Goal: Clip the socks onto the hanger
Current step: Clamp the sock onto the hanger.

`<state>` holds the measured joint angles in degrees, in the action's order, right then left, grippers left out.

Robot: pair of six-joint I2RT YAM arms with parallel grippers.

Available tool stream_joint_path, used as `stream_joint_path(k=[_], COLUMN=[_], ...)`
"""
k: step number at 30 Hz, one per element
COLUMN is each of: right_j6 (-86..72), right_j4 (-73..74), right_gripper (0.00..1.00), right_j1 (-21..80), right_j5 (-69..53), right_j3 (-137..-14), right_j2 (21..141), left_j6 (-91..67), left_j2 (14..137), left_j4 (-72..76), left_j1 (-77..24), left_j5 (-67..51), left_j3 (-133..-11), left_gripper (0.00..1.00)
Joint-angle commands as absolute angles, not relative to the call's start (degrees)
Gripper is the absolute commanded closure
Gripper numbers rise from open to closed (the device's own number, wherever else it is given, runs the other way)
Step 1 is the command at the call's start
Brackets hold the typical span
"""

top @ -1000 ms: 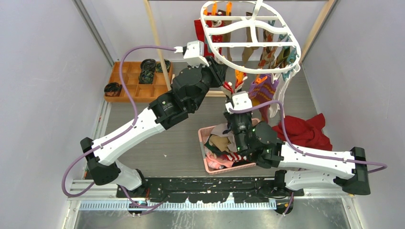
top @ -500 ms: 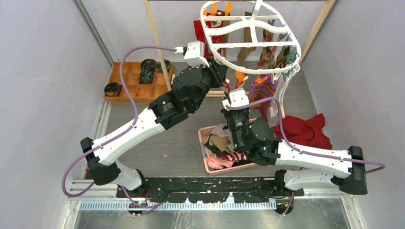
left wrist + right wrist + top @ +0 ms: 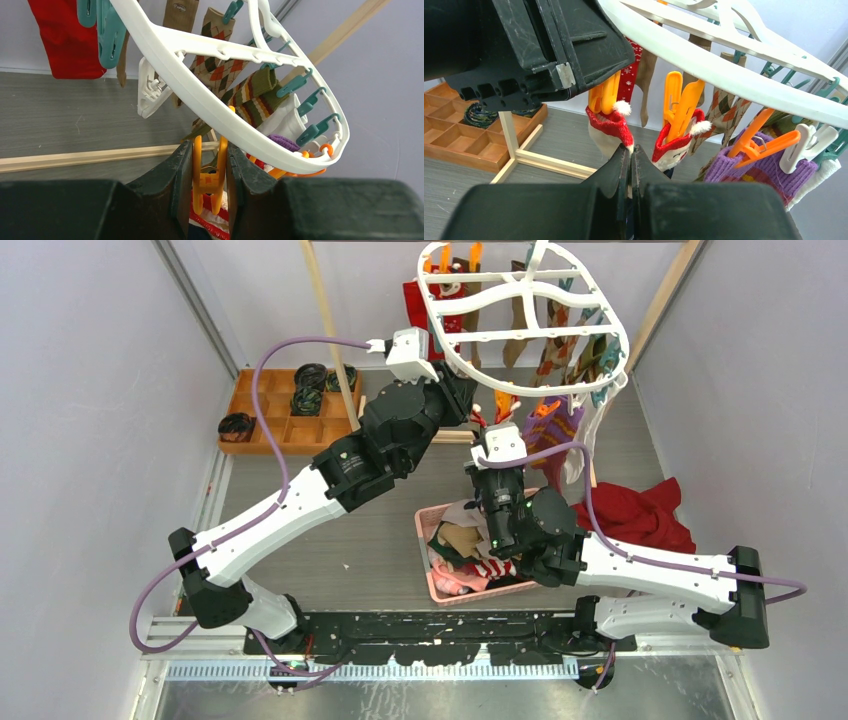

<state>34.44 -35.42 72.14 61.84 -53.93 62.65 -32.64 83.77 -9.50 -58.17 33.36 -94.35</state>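
Observation:
The white oval hanger (image 3: 452,352) hangs at the back, with several socks clipped along its rim (image 3: 210,100). My left gripper (image 3: 210,150) is shut on an orange clip peg (image 3: 210,176) under the near rim, pressing its two handles together. A red-and-white sock (image 3: 611,122) hangs with its cuff in that peg's mouth (image 3: 603,95). My right gripper (image 3: 630,150) is shut on this sock just below the cuff. From above, the right gripper (image 3: 497,435) sits right below the left gripper (image 3: 478,410). A matching red-and-white sock (image 3: 674,145) hangs from the neighbouring orange peg.
A pink basket (image 3: 428,575) holding more socks sits under the right arm. A red cloth (image 3: 640,515) lies to its right. A wooden compartment tray (image 3: 290,430) with black rolls is at the back left. A wooden post (image 3: 325,330) and its base bars (image 3: 549,162) stand beside the hanger.
My right gripper has moved a little up and towards the hanger with the sock. The hanger has hardly moved. The left arm has stayed on the peg.

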Motion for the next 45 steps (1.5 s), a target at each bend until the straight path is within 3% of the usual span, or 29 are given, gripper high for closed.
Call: stream_joint_path(k=[1, 29, 45], right_j6=[33.5, 30.1, 30.1], right_j4=[-37.0, -29.6, -38.9], right_gripper=[0.99, 0.99, 0.99], right_j1=[71.8, 73.8, 74.3], right_j5=[62.3, 62.5, 63.9], right_j3=[-56.4, -58.0, -59.4], right_j2=[61.8, 59.1, 63.8], left_j6=[-33.9, -33.3, -33.8], left_j2=[82.1, 82.9, 82.3], left_j4=[-9.0, -7.3, -6.0], left_j1=[-58.1, -58.1, -58.0], left_j5=[35.7, 35.2, 36.0], left_j3=[-94.7, -94.8, -93.2], left_gripper=[1.0, 1.0, 1.0])
